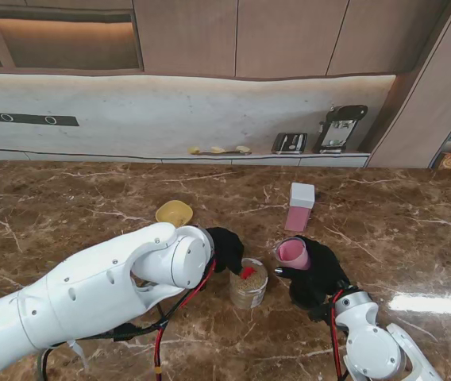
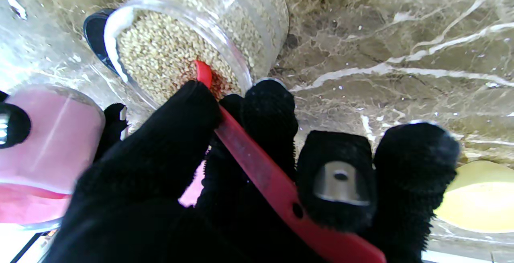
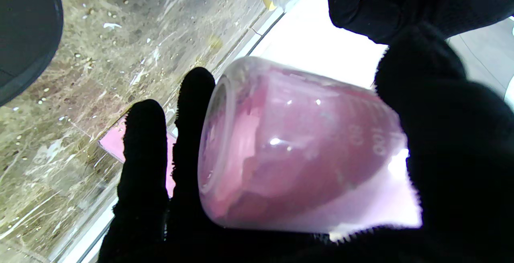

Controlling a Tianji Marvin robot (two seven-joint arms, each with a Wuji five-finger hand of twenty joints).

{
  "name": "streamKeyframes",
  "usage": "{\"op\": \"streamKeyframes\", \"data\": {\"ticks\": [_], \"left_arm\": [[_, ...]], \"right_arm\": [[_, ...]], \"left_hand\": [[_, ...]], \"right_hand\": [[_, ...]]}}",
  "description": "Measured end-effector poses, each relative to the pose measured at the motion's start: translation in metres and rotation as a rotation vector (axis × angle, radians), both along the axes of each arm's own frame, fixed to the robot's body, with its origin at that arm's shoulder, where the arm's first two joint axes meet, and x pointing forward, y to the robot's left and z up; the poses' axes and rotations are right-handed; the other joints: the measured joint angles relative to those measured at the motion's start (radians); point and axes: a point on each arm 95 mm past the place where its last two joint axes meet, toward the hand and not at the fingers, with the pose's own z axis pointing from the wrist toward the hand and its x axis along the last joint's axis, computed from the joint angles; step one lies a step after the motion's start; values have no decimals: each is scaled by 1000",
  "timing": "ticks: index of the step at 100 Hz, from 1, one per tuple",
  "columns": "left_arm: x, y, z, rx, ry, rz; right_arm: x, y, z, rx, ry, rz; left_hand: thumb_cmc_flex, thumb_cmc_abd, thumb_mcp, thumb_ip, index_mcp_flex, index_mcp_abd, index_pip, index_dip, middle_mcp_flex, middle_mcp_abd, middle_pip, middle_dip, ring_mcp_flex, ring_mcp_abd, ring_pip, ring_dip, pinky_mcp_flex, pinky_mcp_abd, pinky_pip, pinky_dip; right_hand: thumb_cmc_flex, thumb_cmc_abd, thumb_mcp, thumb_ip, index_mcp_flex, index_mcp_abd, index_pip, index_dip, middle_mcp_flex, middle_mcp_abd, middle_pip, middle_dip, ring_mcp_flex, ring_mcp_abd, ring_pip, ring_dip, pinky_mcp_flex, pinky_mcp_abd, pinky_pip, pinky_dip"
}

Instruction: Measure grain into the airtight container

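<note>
Your grain jar (image 1: 248,284) stands near the table's middle, a clear round jar nearly full of tan grain (image 2: 160,54), with the left hand (image 1: 225,248) reaching over its rim from the left, fingers closed on a red scoop (image 2: 257,162) whose bowl is dug into the grain. Just right of the jar, your right hand (image 1: 314,274) has its fingers wrapped around a translucent pink measuring cup (image 1: 293,252), held off the table and tilted so its mouth faces the jar; what is inside it you cannot tell. Farther from you, a pink container with a white lid (image 1: 299,206) stands upright, and a yellow dish (image 1: 174,212) lies off to the left on the brown marble table (image 1: 67,206).
</note>
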Motion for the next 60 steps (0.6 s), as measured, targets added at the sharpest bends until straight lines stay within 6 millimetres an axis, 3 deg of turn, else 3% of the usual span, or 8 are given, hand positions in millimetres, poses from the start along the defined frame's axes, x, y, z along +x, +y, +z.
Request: {"op": "streamKeyframes", "data": {"ticks": [60], "left_arm": [[1,6,-5,-87,84,69]], "right_arm": [[0,1,0,-2,3,1]], "left_hand": [[4,0,-3,0,0,0,0,0,0,0,0,0,0,0,0,0,-24,0,8,-1]], "right_hand": [[0,0,0,0,0,0,0,0,0,0,0,0,0,0,0,0,-1,0,0,0]]}}
